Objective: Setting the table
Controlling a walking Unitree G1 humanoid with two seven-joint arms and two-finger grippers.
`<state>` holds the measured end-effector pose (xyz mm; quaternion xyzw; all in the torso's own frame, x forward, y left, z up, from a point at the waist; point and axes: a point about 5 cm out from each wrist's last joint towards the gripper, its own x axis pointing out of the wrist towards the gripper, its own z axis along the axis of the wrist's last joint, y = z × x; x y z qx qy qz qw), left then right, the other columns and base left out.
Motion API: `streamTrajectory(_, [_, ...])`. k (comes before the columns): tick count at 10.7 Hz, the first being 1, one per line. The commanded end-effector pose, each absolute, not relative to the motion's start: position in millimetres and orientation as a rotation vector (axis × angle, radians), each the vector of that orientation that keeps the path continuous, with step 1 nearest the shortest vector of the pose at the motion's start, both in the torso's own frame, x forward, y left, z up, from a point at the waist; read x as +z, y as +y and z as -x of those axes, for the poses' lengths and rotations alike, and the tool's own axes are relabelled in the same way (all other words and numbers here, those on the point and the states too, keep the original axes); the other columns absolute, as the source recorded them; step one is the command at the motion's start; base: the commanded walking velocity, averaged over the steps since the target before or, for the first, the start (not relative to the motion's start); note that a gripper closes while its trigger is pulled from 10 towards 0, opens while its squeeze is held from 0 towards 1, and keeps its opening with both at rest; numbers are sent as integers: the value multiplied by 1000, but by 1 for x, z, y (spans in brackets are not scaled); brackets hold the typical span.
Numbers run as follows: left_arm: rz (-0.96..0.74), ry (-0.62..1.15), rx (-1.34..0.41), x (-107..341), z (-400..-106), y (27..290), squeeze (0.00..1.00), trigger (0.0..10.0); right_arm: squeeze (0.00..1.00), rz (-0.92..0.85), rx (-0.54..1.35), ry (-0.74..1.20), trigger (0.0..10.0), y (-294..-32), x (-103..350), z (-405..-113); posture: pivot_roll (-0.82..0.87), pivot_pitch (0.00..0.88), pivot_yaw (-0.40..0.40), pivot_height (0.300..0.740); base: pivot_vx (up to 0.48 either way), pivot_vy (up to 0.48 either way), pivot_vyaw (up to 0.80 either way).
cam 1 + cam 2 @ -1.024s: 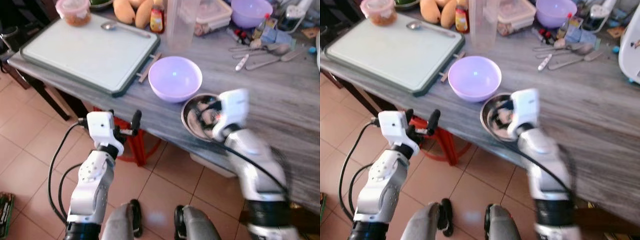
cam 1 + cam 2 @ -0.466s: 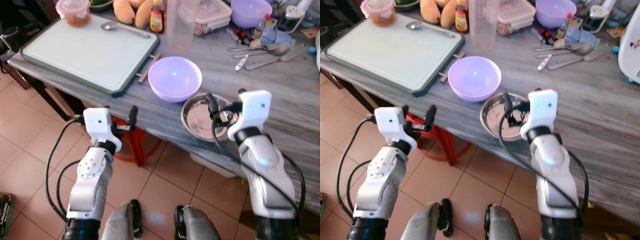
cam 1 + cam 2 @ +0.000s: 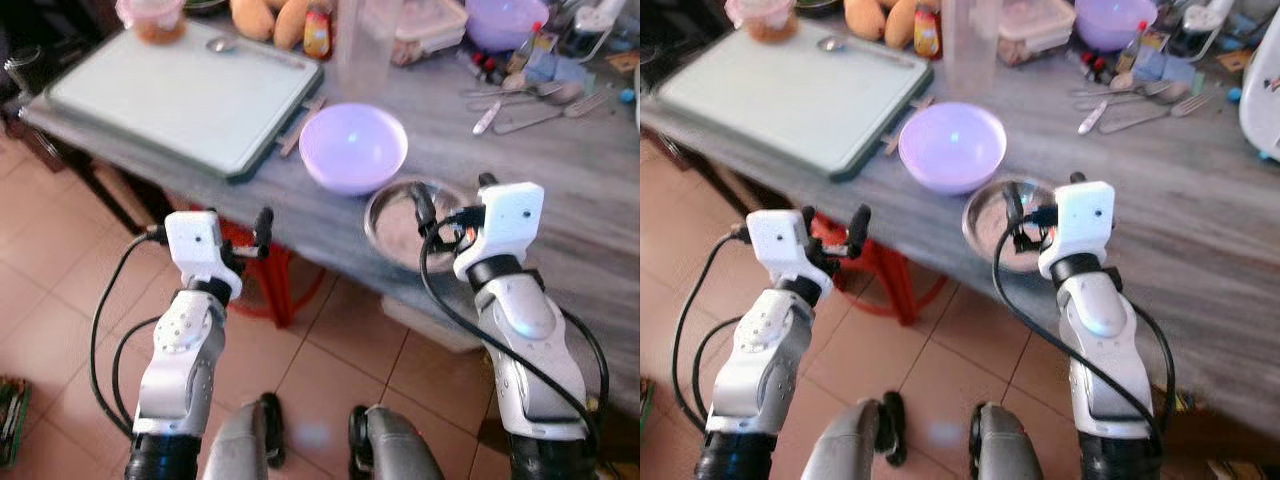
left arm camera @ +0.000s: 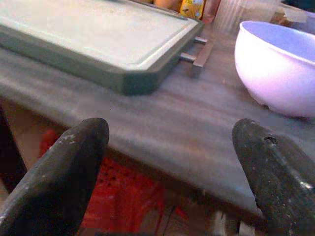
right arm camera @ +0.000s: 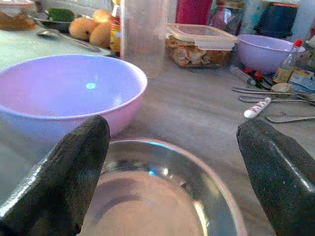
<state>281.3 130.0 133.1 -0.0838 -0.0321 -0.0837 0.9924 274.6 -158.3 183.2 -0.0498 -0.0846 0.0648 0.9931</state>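
Two grippers are raised in front of the grey table (image 3: 560, 190), both spread wide and holding nothing: the right gripper (image 3: 448, 205) hangs just over the near rim of the steel plate (image 3: 405, 222), which sits at the table's front edge beside a purple bowl (image 3: 353, 147), probably because that plate is the next thing to be laid out. The left gripper (image 3: 240, 230) waits off the edge below the green cutting board (image 3: 180, 85), apparently kept clear. I count two purple bowls, the second (image 3: 1115, 20) at the back, one steel plate, one board, and one spoon (image 3: 845, 45) lying on it.
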Motion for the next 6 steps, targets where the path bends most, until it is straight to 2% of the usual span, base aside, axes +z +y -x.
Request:
streamTrajectory(1, [162, -42, -152, 129, -280, 132, 0, 10000, 0, 101, 124, -164, 10000, -159, 181, -274, -59, 167, 33, 740, -300, 0, 0])
streamTrajectory(6, [158, -33, -155, 127, -279, 132, 0, 10000, 0, 104, 145, -143, 10000, -157, 175, -273, -57, 167, 37, 740, -300, 0, 0])
